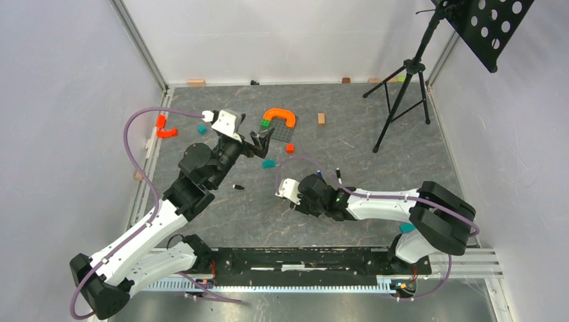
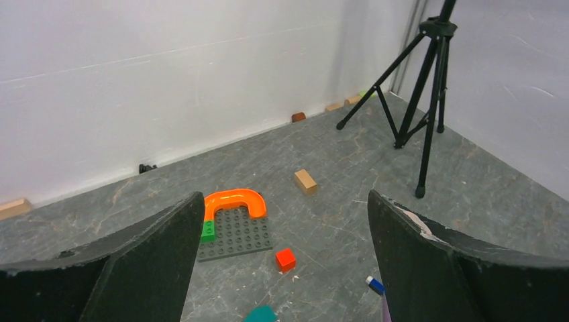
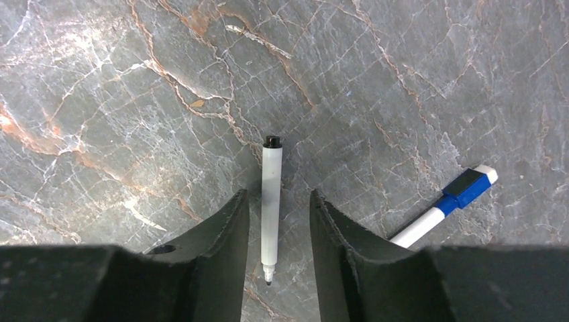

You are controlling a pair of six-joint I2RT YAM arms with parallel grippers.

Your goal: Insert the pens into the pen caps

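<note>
Top: left hand (image 1: 260,142) over worktop (image 1: 255,215) at 11 o'clock, right hand (image 1: 295,200) central.
Left wrist: hand spread wide.
Right wrist: hand narrowly parted, bare pen (image 3: 271,201) lying between, apparently untouched; blue-capped pen (image 3: 446,208) at 3 o'clock.

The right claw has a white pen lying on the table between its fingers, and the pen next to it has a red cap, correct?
Not red: the right wrist view shows the neighbouring pen has a blue cap. The white pen does lie on the table between the right gripper's fingers.
</note>
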